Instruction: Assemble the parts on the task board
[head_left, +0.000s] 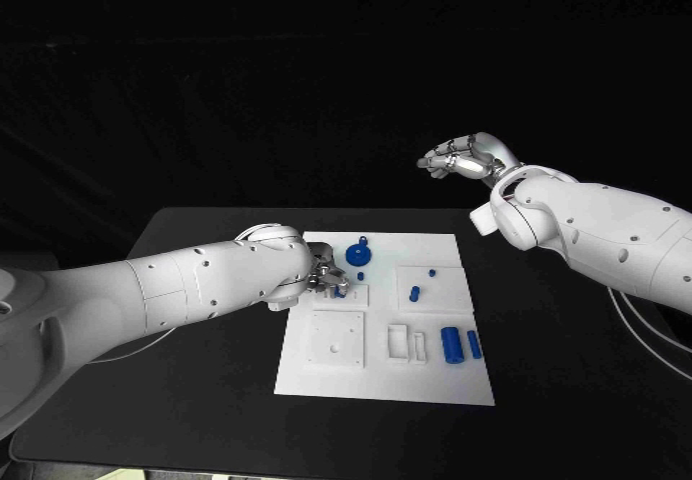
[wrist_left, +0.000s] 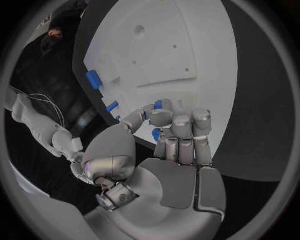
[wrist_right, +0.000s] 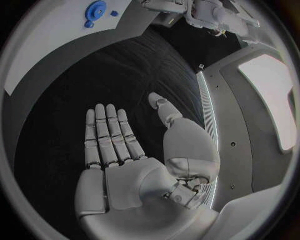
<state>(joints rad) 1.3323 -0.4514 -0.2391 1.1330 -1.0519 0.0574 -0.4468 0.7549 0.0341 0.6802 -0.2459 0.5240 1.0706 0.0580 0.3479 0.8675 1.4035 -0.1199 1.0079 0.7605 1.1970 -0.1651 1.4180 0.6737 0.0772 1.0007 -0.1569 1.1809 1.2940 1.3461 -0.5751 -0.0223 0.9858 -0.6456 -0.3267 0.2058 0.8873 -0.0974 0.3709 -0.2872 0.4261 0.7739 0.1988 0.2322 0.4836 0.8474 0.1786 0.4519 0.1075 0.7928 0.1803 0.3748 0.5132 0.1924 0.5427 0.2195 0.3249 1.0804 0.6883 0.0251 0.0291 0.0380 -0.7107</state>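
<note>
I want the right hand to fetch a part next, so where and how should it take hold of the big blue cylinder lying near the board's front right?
Probably across its round body at mid-length, from straight above. The big blue cylinder lies flat on the task board, a smaller blue piece lying close on one side, so fingers should straddle it carefully. The right hand is raised, holding nothing.

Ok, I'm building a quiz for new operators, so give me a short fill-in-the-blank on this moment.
1. The left hand works over the white ____, its fingers closed around a small blue part.
2. The right hand is raised beyond the table and holds ____.
3. The parts lying on the task board are coloured ____.

Missing words: task board; nothing; blue
</note>
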